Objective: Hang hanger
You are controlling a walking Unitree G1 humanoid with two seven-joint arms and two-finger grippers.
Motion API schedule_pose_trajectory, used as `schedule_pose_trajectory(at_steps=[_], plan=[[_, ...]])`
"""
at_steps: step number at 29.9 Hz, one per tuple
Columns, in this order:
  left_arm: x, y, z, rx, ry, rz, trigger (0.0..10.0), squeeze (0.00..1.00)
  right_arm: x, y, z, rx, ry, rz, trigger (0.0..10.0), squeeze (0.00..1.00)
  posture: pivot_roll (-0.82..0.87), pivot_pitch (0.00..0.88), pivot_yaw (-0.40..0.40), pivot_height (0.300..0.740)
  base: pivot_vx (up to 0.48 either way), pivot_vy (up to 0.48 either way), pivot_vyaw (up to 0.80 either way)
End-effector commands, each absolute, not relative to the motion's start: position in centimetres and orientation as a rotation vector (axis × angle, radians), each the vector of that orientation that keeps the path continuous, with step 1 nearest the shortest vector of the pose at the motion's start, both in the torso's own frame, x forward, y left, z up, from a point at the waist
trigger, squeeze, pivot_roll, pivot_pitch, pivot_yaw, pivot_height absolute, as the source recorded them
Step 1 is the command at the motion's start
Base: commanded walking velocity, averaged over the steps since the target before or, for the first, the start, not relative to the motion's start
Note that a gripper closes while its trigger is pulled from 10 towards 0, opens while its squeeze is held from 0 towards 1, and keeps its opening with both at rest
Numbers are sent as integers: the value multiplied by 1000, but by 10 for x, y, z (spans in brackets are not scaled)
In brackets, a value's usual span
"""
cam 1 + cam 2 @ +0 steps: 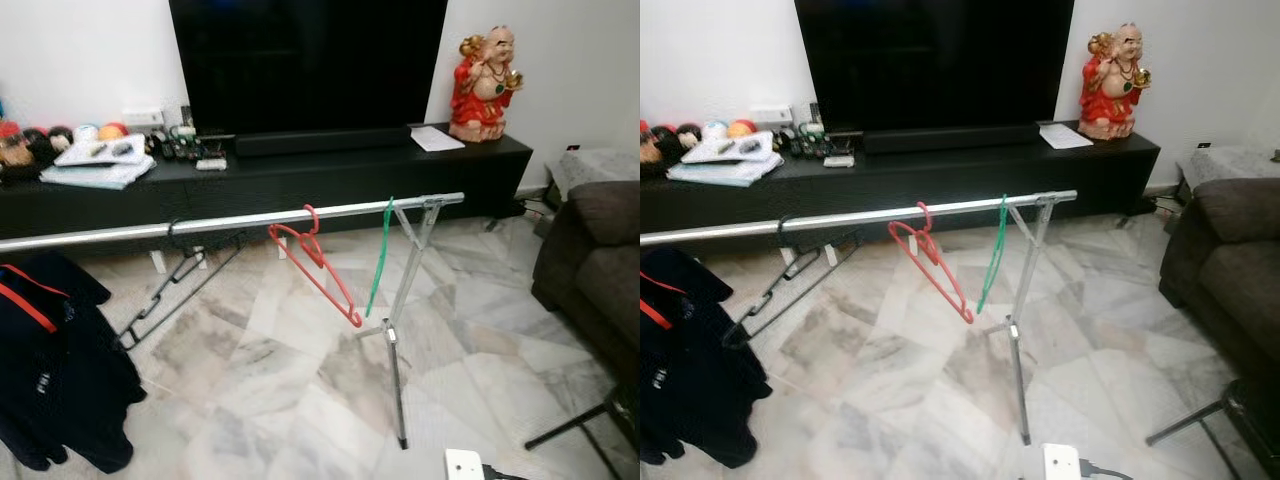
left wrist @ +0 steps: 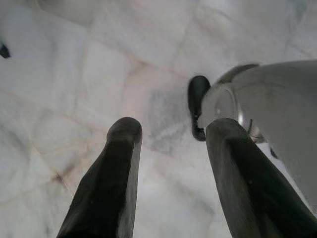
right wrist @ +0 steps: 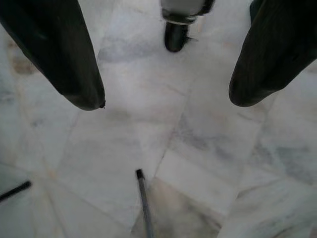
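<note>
A pale marble floor (image 1: 250, 390) spreads across a living room, backed by a large dark television (image 1: 305, 65) on a long black TV stand (image 1: 300, 180) that runs along the white wall. A dark sofa (image 1: 595, 260) sits at the robot's right. Across the foreground a silver clothes rail (image 1: 230, 221) runs level from the left edge to its slanted metal leg (image 1: 397, 340), which stands on the floor. A dark garment with red trim (image 1: 55, 360) hangs at the rail's left end. Three hangers are hooked on the rail: a black hanger (image 1: 170, 290) nearer the garment, tilted down to the left, a red hanger (image 1: 318, 265) near the middle, slanting down to the right, and a green hanger (image 1: 380, 255) just beside the leg, seen edge-on. A red and gold laughing figurine (image 1: 485, 85) stands on the right end of the TV stand, with white papers (image 1: 437, 138) beside it and small clutter at the left end. The left gripper (image 2: 168, 134) hangs over bare marble, jaws released and empty; the right gripper (image 3: 166, 101) does likewise, jaws spread wide above a thin dark rod (image 3: 144, 203) on the floor.
</note>
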State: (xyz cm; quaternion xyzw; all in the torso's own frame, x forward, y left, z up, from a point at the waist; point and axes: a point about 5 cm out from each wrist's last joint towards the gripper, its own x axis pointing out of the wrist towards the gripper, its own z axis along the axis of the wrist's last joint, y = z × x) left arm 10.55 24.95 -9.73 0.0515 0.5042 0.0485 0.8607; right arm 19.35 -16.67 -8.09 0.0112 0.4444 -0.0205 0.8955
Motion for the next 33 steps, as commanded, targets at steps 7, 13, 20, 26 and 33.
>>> schedule_pose_trajectory(at_steps=[7,13,20,26,33], plan=[[106,248,-98,122,1064,81,10000,0,195,-172,-80,18,908,-59,10000,0,90,0,-15,740,0,-215,0],[106,247,-98,127,1074,82,10000,0,194,-171,-80,16,910,-59,10000,0,88,0,-12,740,0,0,0],[96,250,-100,118,1085,89,10000,0,191,-171,-82,17,924,-58,10000,0,88,0,-11,740,0,0,-332],[100,253,-98,143,1088,69,10000,0,189,-171,-83,13,932,-52,10000,0,85,0,-12,740,0,0,-790],[110,244,-98,151,1079,51,10000,0,187,-172,-84,7,940,-52,10000,0,84,0,-15,740,0,-270,-788]])
